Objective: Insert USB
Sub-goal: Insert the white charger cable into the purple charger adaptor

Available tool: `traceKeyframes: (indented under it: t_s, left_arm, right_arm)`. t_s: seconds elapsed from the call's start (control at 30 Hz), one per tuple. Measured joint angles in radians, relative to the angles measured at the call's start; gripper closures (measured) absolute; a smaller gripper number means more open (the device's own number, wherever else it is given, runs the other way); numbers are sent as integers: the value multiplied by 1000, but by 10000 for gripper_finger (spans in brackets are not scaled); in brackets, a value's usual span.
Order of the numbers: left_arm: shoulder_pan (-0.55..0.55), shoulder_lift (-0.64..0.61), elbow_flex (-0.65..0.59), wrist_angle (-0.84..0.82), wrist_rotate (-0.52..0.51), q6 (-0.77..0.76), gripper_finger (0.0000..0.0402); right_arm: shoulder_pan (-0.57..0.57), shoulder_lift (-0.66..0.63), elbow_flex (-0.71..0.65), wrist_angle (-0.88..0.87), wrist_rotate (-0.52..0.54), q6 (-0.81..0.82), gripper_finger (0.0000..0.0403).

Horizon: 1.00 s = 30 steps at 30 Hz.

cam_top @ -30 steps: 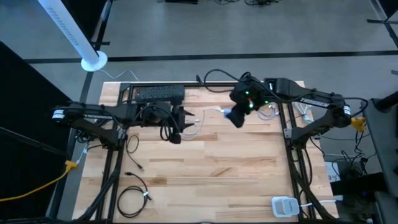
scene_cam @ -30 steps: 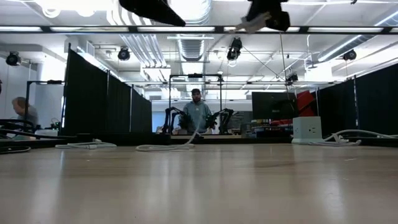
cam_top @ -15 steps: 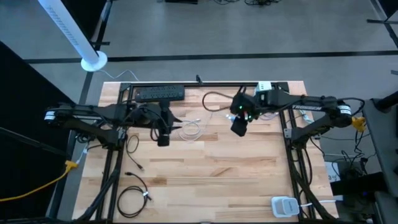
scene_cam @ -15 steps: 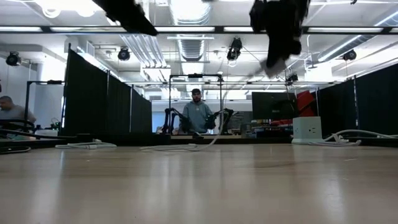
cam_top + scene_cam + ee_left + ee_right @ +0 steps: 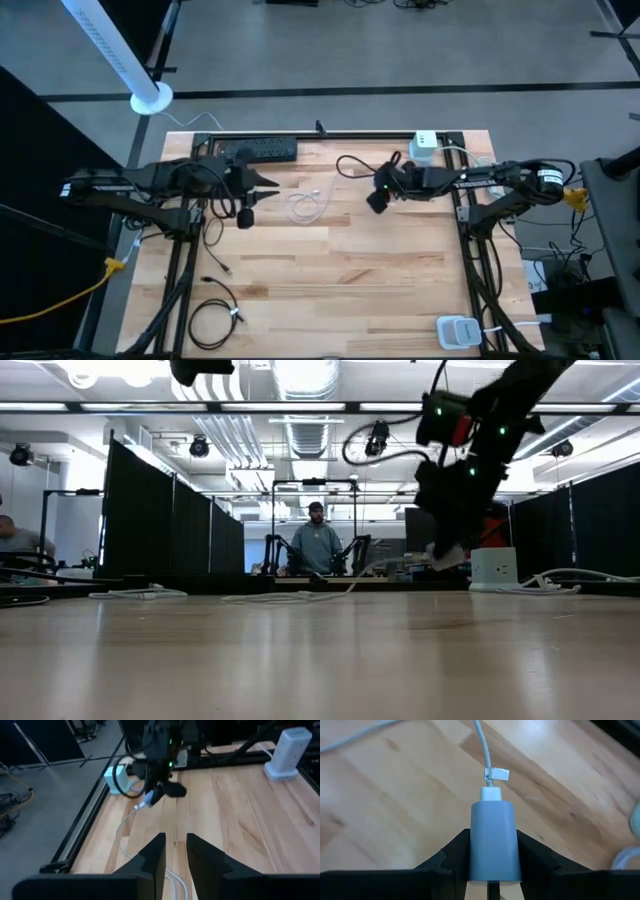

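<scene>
no brand, label or writing is legible on any item; a small white tag (image 5: 500, 774) on the white cable (image 5: 481, 742) looks blank. the right gripper (image 5: 492, 865), over the back right of the wooden table (image 5: 340, 270), is clamped on a grey-blue usb charger block (image 5: 494, 840), one finger pressed to each side; the white cable's plug (image 5: 490, 794) is already seated in the block's end, and the block's lower end is cut off by the frame edge. the left gripper (image 5: 175, 857), over the back left of the table, has its two fingers slightly parted with nothing between them. counted on the table: one black power strip (image 5: 258, 150) at the back edge, one white multi-outlet cube (image 5: 424, 146) at the back right, one loose coil of the white cable at centre, two black cables at the front left. two people are beyond the table.
</scene>
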State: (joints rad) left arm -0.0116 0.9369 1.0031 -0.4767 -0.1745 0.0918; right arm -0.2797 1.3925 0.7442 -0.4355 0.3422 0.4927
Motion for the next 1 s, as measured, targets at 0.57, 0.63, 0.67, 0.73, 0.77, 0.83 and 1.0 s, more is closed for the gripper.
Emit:
traceKeyframes:
  t_s: [0.57,0.63,0.67,0.73,0.77,0.83,1.0]
  left_arm:
    - [0,131,-2,109,-28,53,338]
    - [0,138,-2,119,-28,56,338]
    - [0,140,-2,123,-28,56,338]
    - [0,141,-2,127,-28,49,338]
    - [0,139,-2,120,-28,44,338]
    - [0,129,-2,90,-28,41,338]
    - [0,89,-2,2,-29,44,338]
  right_arm:
    - [55,0,-185,199,-49,145,287]
    - [59,0,-186,192,-62,144,287]
    - [60,0,-185,189,-66,144,287]
    - [61,0,-178,179,-77,140,287]
    - [61,0,-173,172,-89,135,287]
    - [61,0,-164,158,-114,122,285]
    - [67,-2,-132,89,-134,90,199]
